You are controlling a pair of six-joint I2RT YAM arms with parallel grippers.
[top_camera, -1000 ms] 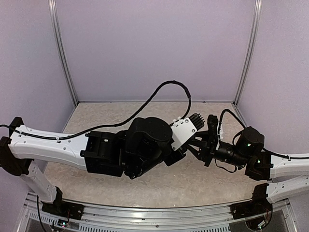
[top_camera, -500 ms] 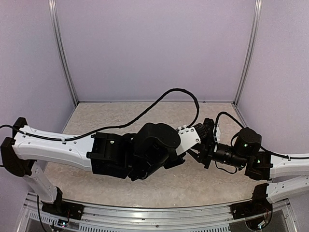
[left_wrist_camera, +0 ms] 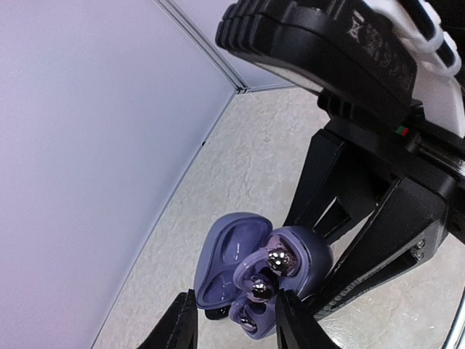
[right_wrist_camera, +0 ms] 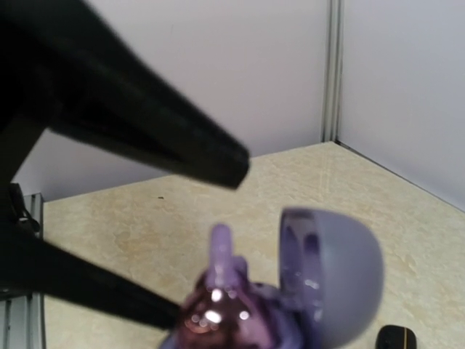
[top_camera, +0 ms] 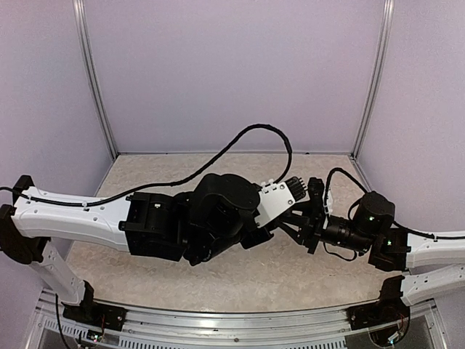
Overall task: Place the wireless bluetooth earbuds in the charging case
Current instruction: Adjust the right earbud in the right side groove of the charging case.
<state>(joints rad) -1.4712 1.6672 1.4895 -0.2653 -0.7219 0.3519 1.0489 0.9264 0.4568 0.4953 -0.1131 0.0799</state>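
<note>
Earbuds (left_wrist_camera: pixel 280 260) of translucent purple plastic with shiny silvery ends sit at the wells of a small lavender clamshell charging case (left_wrist_camera: pixel 305 254). The case is held in the air above the beige speckled worktop (left_wrist_camera: pixel 240 167), a little right of its middle. The lid (left_wrist_camera: pixel 229 251) is hinged wide open.

In the left wrist view three silvery tips show close together in the base, so both earbuds seem to be in or at their wells. In the blurred right wrist view one purple stem (right_wrist_camera: pixel 218 251) stands up above the base. At least one earbud therefore looks not fully pressed home. How deep either one sits cannot be told.

The right end effector (top_camera: pixel 301 218) is clamped shut on the base of the case, its black fingers meeting it on the side away from the lid. The left end effector (left_wrist_camera: pixel 236 323) hovers right at the case with its two black fingertips apart, straddling the near edge of the base. It has hold of nothing that shows.

Judged from this, the placing is largely done: these earbuds are at the case, not loose on the worktop. What seems left is seating the raised one, and perhaps closing the lid.

A small dark object (right_wrist_camera: pixel 396 338) lies on the worktop beyond the case, too small and blurred to name.
</note>
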